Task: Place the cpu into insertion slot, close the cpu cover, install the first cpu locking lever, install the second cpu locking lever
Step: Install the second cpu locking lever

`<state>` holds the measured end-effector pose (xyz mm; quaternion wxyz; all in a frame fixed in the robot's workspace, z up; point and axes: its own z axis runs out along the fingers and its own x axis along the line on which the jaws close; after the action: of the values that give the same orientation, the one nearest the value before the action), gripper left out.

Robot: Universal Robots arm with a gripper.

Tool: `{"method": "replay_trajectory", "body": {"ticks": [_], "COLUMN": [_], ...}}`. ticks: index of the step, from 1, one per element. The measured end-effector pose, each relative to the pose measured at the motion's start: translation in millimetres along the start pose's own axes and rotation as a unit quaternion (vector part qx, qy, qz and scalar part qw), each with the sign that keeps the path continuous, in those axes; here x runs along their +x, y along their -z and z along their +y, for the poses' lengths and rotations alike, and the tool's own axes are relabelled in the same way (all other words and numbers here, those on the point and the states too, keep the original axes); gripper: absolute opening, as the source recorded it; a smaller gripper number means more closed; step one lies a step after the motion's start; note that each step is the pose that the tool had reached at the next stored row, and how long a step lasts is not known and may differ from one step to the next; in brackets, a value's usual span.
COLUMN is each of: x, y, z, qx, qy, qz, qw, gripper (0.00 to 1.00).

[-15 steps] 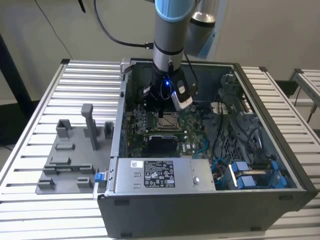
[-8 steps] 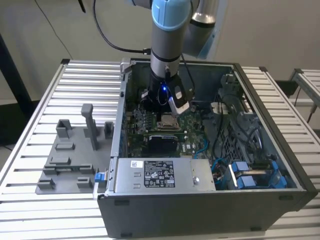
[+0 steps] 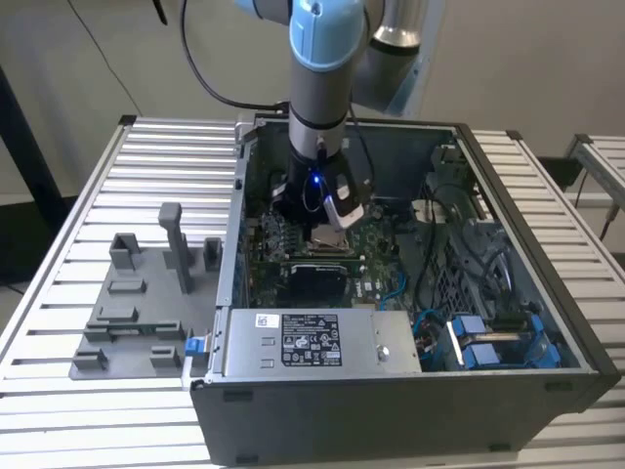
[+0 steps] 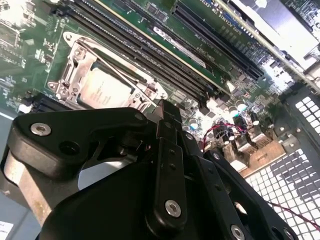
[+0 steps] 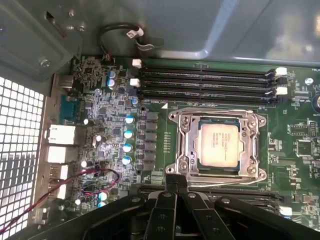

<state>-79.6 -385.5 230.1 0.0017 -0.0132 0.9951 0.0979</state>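
Note:
The cpu lies flat in the insertion slot on the green board, its silvery-tan top showing in both wrist views. The silver cpu cover lies down around it, framing the chip through its window. A thin wire lever runs along one side of the frame. My gripper hovers just beside the socket's edge with its black fingers pressed together, nothing visible between them. In the exterior view the gripper reaches down into the open computer case over the socket.
Memory slots run along one side of the socket. Capacitors and red-black wires lie on another side. A black square patch and a grey box with a white label sit nearer the case front. A grey fixture plate lies at the exterior view's left.

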Motion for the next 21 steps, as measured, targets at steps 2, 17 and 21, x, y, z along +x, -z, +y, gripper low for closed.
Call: {"method": "replay_trajectory", "body": {"ticks": [2,17,21], "x": [1.8,5.8,5.8], "y": [-1.8,-15.4,-17.7], "z": [0.1,2.9,4.1], "qx": [-0.0003,-0.0027,-0.0028], "qy": [0.0,-0.001,-0.001], "qz": [0.0001,-0.0002,-0.0001], "qw": [1.0,1.0,1.0], "gripper": [0.11,0.11,0.11]}}
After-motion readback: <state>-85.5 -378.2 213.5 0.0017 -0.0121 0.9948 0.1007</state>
